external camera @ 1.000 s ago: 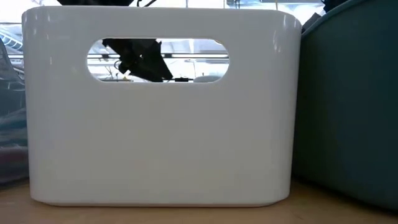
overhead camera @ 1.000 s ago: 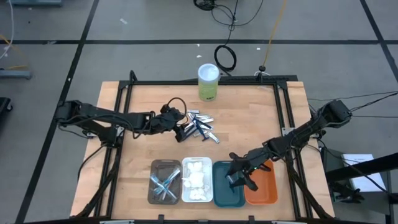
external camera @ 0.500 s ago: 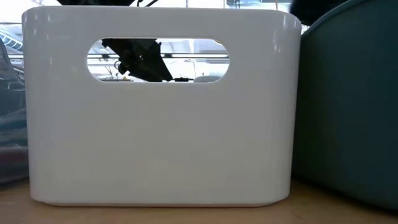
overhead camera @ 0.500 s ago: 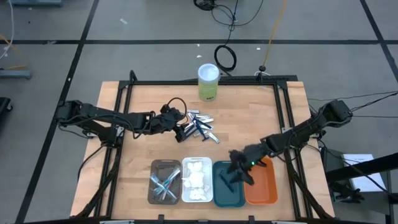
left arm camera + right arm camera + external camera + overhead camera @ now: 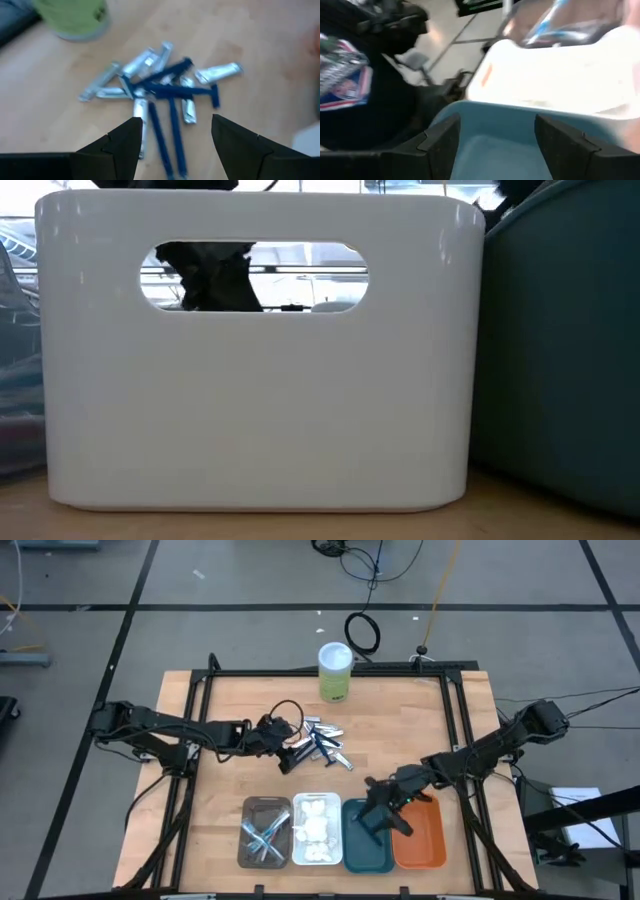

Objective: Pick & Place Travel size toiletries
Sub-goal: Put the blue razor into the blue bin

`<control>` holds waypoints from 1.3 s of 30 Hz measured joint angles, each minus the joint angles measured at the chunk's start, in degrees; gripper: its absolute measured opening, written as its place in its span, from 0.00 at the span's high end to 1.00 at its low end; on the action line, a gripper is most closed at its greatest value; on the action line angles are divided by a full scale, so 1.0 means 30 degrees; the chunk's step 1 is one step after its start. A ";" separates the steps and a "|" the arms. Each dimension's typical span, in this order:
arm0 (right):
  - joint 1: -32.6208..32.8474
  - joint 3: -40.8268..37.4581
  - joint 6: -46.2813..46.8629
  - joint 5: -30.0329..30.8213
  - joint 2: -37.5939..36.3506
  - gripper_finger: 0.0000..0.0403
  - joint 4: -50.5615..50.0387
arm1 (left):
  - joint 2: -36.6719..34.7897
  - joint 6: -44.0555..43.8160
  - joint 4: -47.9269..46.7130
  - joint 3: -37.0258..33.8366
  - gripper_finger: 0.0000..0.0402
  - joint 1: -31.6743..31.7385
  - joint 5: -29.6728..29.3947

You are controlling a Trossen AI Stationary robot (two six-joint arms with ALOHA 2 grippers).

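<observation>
Pile of dark blue plastic razors [image 5: 167, 107] and shiny silver tubes [image 5: 140, 62] mid wooden counter [image 5: 230, 780], bare wood all round. Left end effector [image 5: 172, 137] just beside pile, fingers apart, empty. Right end effector [image 5: 378, 815] above smooth teal rounded tray [image 5: 365, 855], fingers apart, empty.

Wooden table [image 5: 230, 780] with a black frame along its edges. Green-and-white canister [image 5: 335, 671] stands upright near the far edge. Four trays sit side by side in a row at the near edge: brown tray [image 5: 246, 806], white tray [image 5: 298, 859], teal tray [image 5: 352, 855], orange tray [image 5: 425, 845]; a coiled black cable [image 5: 362, 632] lies on the floor beyond the table.
</observation>
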 joint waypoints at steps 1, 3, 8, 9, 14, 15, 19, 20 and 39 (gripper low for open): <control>-0.0268 -0.0003 -0.0559 0.0252 0.0000 0.40 -0.0035 | 0.0228 0.0004 0.0008 0.0000 0.42 -0.0105 0.0362; -0.0911 -0.0003 -0.1677 0.0847 -0.0043 0.40 0.0091 | 0.0972 0.0387 0.0369 0.0000 0.42 -0.0447 0.0569; -0.2761 -0.0002 -0.4268 0.3129 -0.0219 0.40 0.1149 | 0.3313 0.1686 0.1834 0.0000 0.42 -0.1083 0.0671; -0.3086 -0.0003 -0.4640 0.3452 -0.0219 0.40 0.1391 | 0.3720 0.1623 0.2126 0.0000 0.42 -0.1104 0.0721; -0.4698 -0.0003 -0.5715 0.3982 -0.0219 0.40 0.1790 | 0.5214 0.1130 0.2833 0.0004 0.42 -0.0910 0.0401; -0.4966 -0.0003 -0.5733 0.3975 -0.0219 0.40 0.1764 | 0.5472 0.1010 0.2854 0.0004 0.42 -0.0802 0.0194; -0.5669 -0.0003 -0.5740 0.3896 -0.0219 0.40 0.1745 | 0.6391 0.1017 0.3001 0.0003 0.42 -0.0307 0.0041; -0.5786 -0.0003 -0.5740 0.3891 -0.0219 0.40 0.1715 | 0.6591 0.1177 0.3091 0.0005 0.42 -0.0202 0.0030; -0.6051 -0.0003 -0.6316 0.3833 -0.0219 0.40 0.1059 | 0.7164 0.1452 0.3106 0.0019 0.62 0.1020 0.2208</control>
